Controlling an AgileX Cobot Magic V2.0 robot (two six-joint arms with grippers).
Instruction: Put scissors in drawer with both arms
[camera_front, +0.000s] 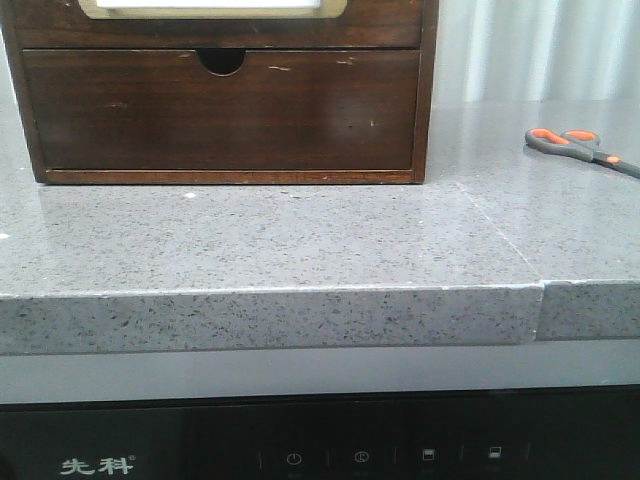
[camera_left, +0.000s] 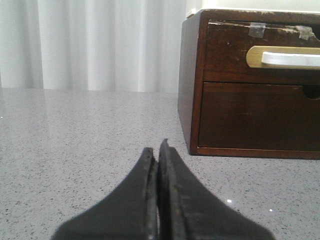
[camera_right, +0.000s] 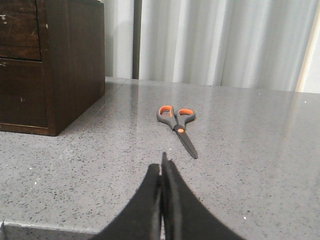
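A dark brown wooden drawer (camera_front: 220, 110) sits fully closed in its cabinet (camera_front: 428, 90) at the upper left of the front view, its half-round finger notch (camera_front: 221, 60) cut into the top edge and a few pale scratches showing on its face. At the right edge of the same view, the scissors (camera_front: 585, 148) lie flat on the speckled grey stone countertop (camera_front: 300, 240), well apart from the cabinet, orange-lined handles toward the cabinet and blades running off frame.

Neither arm appears in the front view. In the left wrist view, the left gripper (camera_left: 159, 150) hovers low over the countertop with its black fingers pressed together and nothing between them, the cabinet's corner near at the right of the frame. In the right wrist view, the right gripper (camera_right: 162, 162) is likewise closed and empty, with the scissors lying just beyond its tips near the frame's centre, blades closed.
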